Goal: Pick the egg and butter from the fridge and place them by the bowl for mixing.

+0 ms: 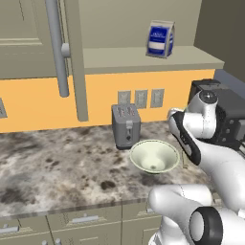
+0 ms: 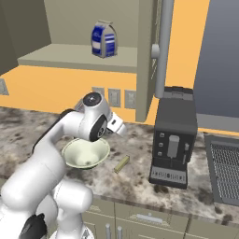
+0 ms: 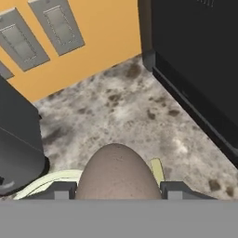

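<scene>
Egg: the smooth pale pinkish-brown egg (image 3: 116, 172) sits at the bottom centre of the hand view, between the two dark finger tips.
Gripper: the two-finger gripper (image 3: 116, 189) is closed on the egg, jaws part-way apart around it.
Butter: the pale yellow-green rectangular butter stick (image 2: 122, 163) lies flat on the counter at centre frame of the right base view, just beside the bowl.
Bowl: the wide, shallow cream-green glossy bowl (image 1: 154, 155) stands lower centre of the left base view, in front of the grey slotted toaster (image 1: 126, 125).
Step in hand: judged to be setting the egg down by the bowl; the butter is already placed.
Method: lower slowly to bare counter near the butter; part the jaws only at contact, since a round egg may roll.
Edges: the black coffee machine (image 2: 173, 135) borders the right of the landing zone; bowl rim and toaster border the left.
Open room: the speckled stone counter (image 3: 130, 107) between them is free up to the orange wall (image 3: 93, 28).
</scene>
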